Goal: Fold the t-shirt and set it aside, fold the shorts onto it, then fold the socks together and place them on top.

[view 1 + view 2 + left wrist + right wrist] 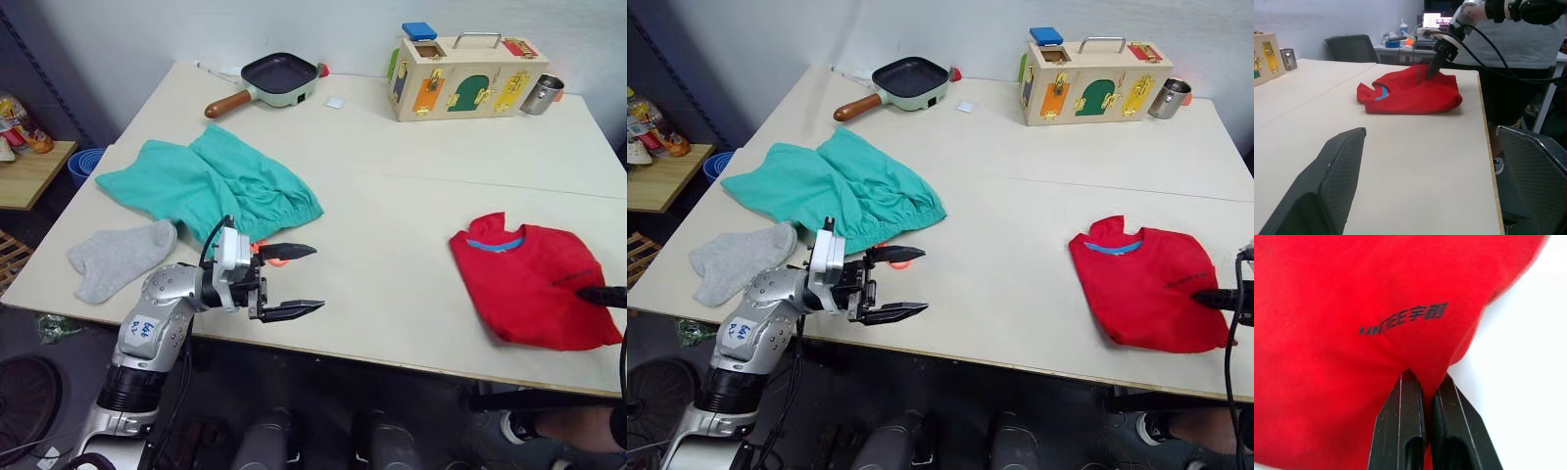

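Observation:
The red t-shirt [534, 284] lies folded at the table's right side, blue neckband toward the far edge. My right gripper [1426, 382] is shut on a pinch of its cloth just below the printed lettering, near the shirt's right edge [588, 293]. The teal shorts [211, 181] lie spread and rumpled on the left of the table, an orange drawstring [266, 253] showing at the waistband. The grey socks [118, 257] rest at the front left corner. My left gripper [315, 279] hangs open over the front edge, just right of the shorts' waistband, holding nothing.
A frying pan [279, 76] with a wooden handle sits at the far left of the table. A wooden latch box [460, 78] and a metal cup [542, 93] stand at the far right. A low side shelf [29, 171] is beyond the left edge.

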Tool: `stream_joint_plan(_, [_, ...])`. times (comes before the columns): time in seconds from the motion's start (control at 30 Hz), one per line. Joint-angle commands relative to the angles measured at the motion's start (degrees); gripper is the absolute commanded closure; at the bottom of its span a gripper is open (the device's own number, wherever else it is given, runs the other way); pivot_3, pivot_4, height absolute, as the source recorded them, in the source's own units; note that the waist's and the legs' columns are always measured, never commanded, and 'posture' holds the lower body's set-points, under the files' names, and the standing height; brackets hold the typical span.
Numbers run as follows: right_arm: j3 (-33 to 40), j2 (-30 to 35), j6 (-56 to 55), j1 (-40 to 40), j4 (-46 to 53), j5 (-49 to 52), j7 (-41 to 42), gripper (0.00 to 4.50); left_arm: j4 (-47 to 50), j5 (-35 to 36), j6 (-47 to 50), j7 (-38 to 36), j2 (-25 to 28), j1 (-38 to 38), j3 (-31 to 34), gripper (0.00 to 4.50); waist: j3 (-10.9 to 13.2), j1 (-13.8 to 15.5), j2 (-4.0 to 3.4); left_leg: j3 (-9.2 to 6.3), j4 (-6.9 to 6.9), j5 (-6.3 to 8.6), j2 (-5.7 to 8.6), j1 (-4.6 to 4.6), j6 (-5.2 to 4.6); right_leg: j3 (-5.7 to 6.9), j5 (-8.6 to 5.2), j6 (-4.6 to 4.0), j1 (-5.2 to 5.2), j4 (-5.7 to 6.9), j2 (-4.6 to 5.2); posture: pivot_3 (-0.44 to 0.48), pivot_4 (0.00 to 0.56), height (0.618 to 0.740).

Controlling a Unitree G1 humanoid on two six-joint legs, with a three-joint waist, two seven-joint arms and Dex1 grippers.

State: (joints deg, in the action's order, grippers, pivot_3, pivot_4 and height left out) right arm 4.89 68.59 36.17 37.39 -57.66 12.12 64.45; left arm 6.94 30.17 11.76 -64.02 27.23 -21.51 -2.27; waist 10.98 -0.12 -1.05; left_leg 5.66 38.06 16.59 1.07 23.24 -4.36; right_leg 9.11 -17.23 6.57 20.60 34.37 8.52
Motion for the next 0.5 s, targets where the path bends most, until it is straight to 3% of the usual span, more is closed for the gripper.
stream_joint_plan(0.03, [0.03,-0.38,-2.12,2.89,-2.73,-2.32,-1.27,4.48,0.08,0.13,-0.85,-0.82,0.6,-0.76,0.78,0.0,0.0,-0.02,-0.01,-0.01,0.0,0.0,0.0,0.0,0.01,0.0,0.0,0.0,0.0,-0.05,0.0,0.0,0.15,0.74])
stream_joint_plan(0.2, [-3.59,-0.62,6.87,6.38,-0.69,-3.61,6.86,4.48,0.62,0.2,-0.73,-0.83,2.0,-0.6,1.84,0.0,0.04,-0.03,-0.1,-0.02,0.0,-0.01,-0.01,0.02,0.0,0.0,0.0,0.0,0.0,-0.1,0.0,0.0,0.15,0.74])
stream_joint_plan(0.33, [-4.88,1.99,6.98,4.31,2.46,-4.83,10.27,3.42,1.77,0.59,-0.09,-0.83,3.98,1.16,2.76,0.0,0.03,0.05,-0.14,-0.04,0.0,-0.01,-0.02,0.02,0.0,0.02,0.0,-0.01,0.0,0.0,0.0,0.0,0.15,0.74])
stream_joint_plan(0.5, [-2.76,8.17,-1.78,-3.01,7.91,-5.32,12.35,1.63,3.28,0.64,0.53,-0.64,6.9,4.64,4.73,0.0,0.1,0.51,-0.3,-0.09,-0.03,0.02,0.05,0.06,0.01,0.03,0.0,0.0,0.02,-0.03,0.06,0.0,0.15,0.74])
